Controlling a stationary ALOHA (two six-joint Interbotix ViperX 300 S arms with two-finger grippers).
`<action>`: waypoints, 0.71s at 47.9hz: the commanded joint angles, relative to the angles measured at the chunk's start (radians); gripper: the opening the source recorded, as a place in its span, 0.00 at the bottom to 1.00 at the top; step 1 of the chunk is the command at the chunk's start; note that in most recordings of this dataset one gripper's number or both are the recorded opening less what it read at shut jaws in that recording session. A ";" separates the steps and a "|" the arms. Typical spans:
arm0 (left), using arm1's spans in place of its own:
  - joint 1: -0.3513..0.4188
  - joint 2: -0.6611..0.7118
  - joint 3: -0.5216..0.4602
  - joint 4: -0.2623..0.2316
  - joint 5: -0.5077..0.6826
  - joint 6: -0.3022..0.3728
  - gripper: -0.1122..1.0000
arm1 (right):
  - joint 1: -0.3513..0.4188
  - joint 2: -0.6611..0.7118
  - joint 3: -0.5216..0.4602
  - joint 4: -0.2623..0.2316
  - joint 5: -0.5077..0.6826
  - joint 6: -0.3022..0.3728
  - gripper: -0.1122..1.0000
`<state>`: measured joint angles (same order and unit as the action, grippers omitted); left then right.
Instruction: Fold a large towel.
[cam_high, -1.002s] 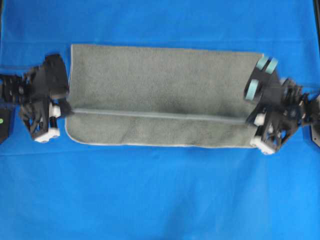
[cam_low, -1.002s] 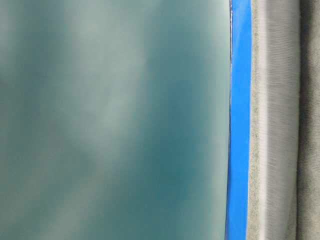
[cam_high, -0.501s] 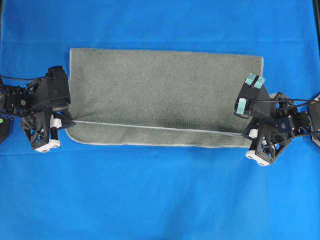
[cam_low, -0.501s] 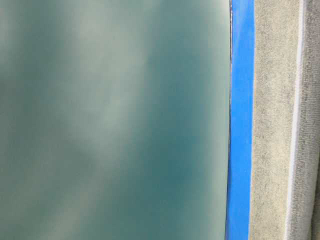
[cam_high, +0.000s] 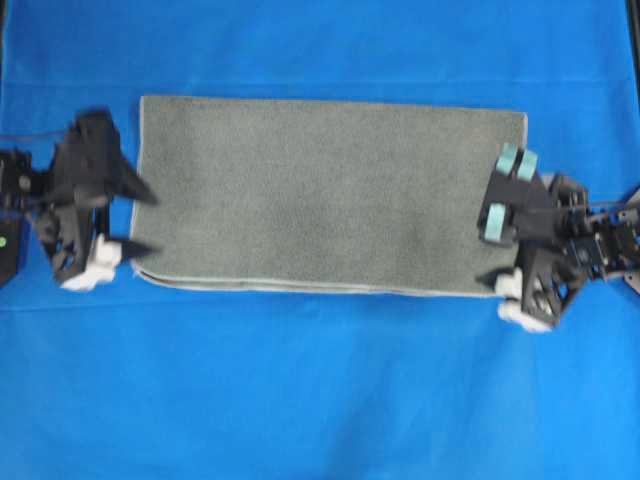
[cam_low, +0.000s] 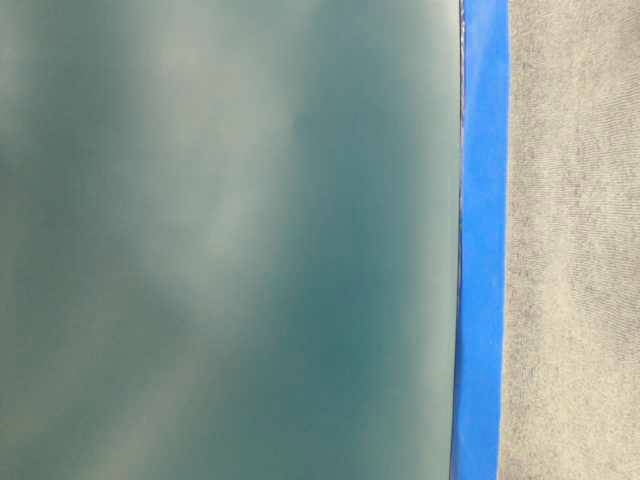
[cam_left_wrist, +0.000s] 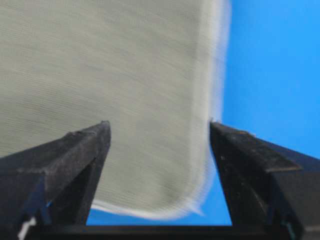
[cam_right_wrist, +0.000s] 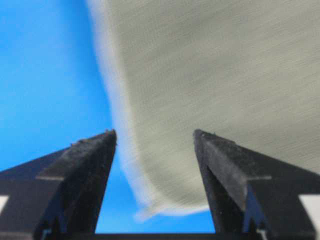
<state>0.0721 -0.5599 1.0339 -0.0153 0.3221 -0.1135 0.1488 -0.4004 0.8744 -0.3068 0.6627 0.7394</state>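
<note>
1. One full fold is now laid: the towel (cam_high: 330, 190) lies flat as a doubled grey-green rectangle on the blue sheet (cam_high: 320, 400) covering the counter, nearer its far edge than its near one. The pale stitched hem that crossed the cloth a moment ago has come down along the towel's near edge, so the upper layer covers the lower almost exactly.
2. Both tools have let go. The left tool (cam_high: 138, 222) and the right tool (cam_high: 497, 250) stand with jaws spread at the towel's short ends, gripping nothing; a second ago both were clamped on the hem.
3. Judged from this, the lengthwise fold is done and another fold is likely due.
4. Only the wrist views show each near corner lying free between spread fingers (cam_left_wrist: 80, 150); the overhead view alone shows the layers' alignment.
</note>
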 joint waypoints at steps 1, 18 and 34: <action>0.118 0.023 -0.025 0.003 -0.043 0.080 0.77 | -0.110 -0.006 -0.011 -0.089 0.000 0.006 0.68; 0.414 0.319 -0.071 0.000 -0.252 0.376 0.77 | -0.512 0.164 0.043 -0.287 -0.161 -0.003 0.68; 0.548 0.565 -0.133 0.000 -0.310 0.482 0.76 | -0.664 0.295 0.086 -0.311 -0.282 -0.005 0.68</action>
<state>0.5998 -0.0138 0.9281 -0.0138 0.0230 0.3651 -0.4939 -0.1104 0.9603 -0.6121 0.3973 0.7348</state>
